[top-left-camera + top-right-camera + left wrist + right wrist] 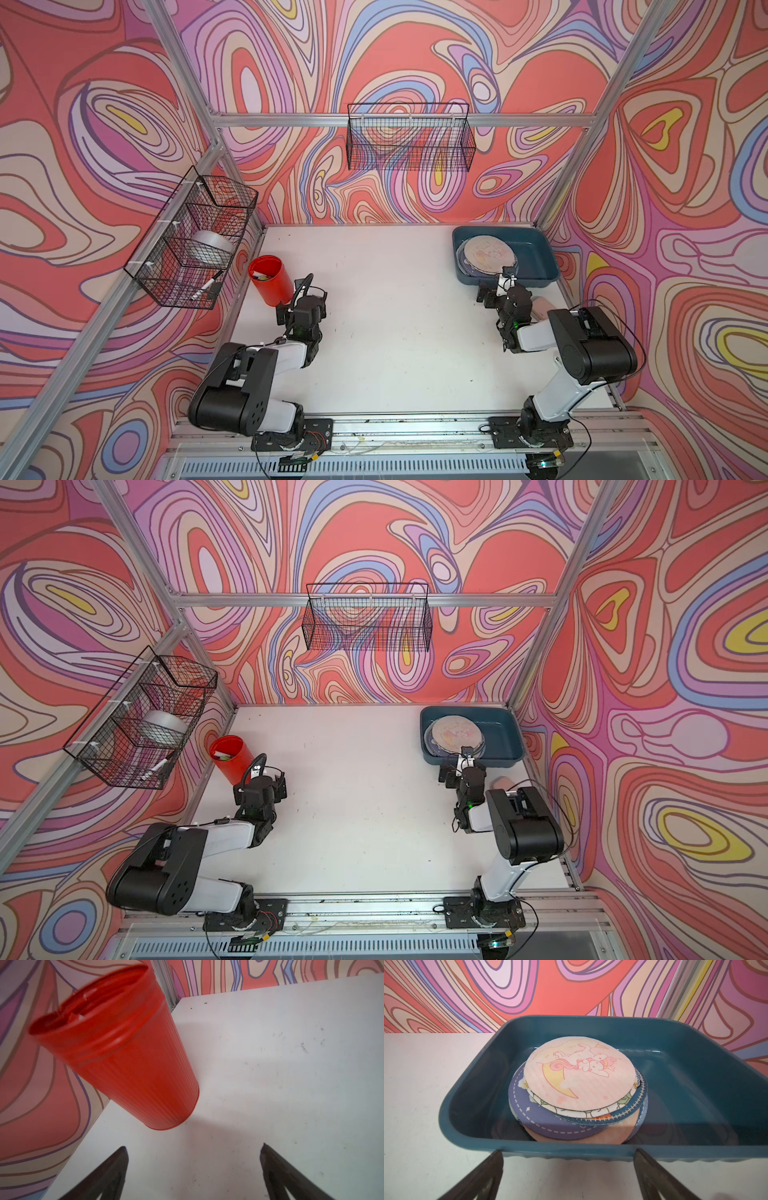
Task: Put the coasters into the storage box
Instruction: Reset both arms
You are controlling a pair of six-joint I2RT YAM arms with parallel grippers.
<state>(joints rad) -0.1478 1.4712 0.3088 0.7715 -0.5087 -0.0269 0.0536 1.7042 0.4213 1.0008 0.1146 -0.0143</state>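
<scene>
Several coasters (578, 1078) sit in a loose pile inside the storage box (695, 1076), top one pink with a unicorn and moon, blue and purple ones fanned out under it. In both top views the box is at the far right corner of the table (395, 311), pile toward its left end, the rest of the box floor bare. No coaster shows on the table itself in any view; a pale pinkish thing behind the right arm in a top view (500, 782) can't be identified.

Right gripper (569, 1176) hangs just outside the near rim of the box, jaws spread wide, nothing between them. Left gripper (194, 1169) also spread and empty, over bare table near the red cup (124, 1057).

Step looks like the tail end: pile in, both arms free. Next move likely just pulling back, or checking that pinkish thing for a stray coaster.

Other containers: red cup has some small items inside, unclear what. Side wire basket (195, 245) holds a silver roll, probably tape, and a marker. Back wire basket (409, 139) looks empty.
</scene>
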